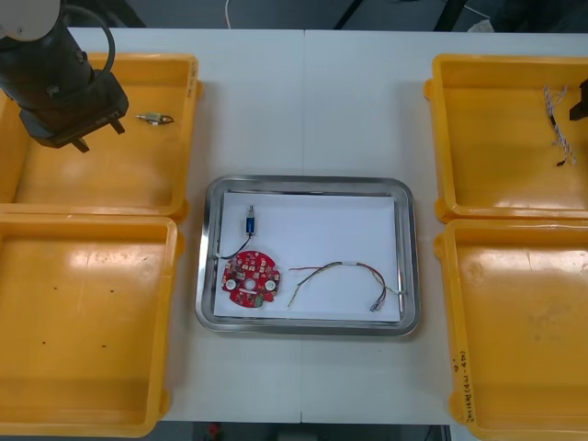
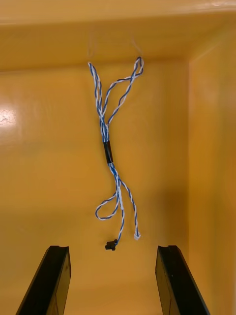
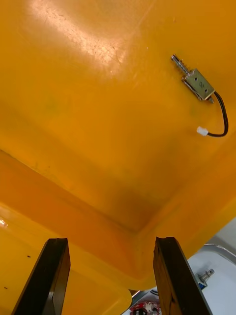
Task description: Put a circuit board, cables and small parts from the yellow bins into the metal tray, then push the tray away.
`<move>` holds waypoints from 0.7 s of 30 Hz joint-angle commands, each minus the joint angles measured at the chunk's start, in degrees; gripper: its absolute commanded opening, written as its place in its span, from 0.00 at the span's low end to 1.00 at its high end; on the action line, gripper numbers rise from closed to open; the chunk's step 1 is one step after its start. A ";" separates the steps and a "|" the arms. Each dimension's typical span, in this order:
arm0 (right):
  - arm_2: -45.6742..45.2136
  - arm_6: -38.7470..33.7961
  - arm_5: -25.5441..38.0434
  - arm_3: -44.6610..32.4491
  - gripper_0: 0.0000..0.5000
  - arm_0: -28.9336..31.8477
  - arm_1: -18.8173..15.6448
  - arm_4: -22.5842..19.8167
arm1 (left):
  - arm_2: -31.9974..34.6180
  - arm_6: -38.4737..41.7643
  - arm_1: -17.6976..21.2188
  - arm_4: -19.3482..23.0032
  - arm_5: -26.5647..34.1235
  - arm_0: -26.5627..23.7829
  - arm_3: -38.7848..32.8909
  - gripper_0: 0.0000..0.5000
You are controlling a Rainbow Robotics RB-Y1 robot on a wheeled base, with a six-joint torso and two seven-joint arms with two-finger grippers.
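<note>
Front view, centre: I log board [image 1: 250, 279], red-yellow cable [image 1: 340, 276], metal part [image 1: 250, 222] in tray [image 1: 308, 184]; twisted cable [image 2: 110, 147], second part [image 3: 198, 83] pending; left gripper [image 3: 110, 275], right gripper [image 2: 113, 280] released.

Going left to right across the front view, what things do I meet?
Robot's black left hand → small metal part → round red circuit board → red and yellow cable → twisted blue and white cable.

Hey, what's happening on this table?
The metal tray already holds a red circuit board, a red and yellow cable and a small metal part. Both pincers are open and empty: the left pincer hangs over the far left yellow bin near another small part, the right pincer over a twisted blue and white cable in the far right bin.
</note>
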 commanded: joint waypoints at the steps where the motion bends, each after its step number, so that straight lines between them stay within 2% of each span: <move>1: 0.93 1.03 -1.41 -0.83 1.00 0.45 0.88 0.27 | 1.92 4.98 1.51 -0.86 -2.39 -5.03 4.01 1.00; 13: 0.93 1.21 -4.14 -0.83 1.00 3.97 1.58 -0.88 | 2.10 7.35 1.33 -0.24 -10.22 -8.99 13.24 1.00; 21: 0.85 0.51 -5.72 -0.83 1.00 6.08 2.98 -0.88 | 2.10 9.38 -0.43 -0.59 -16.02 -11.10 19.57 1.00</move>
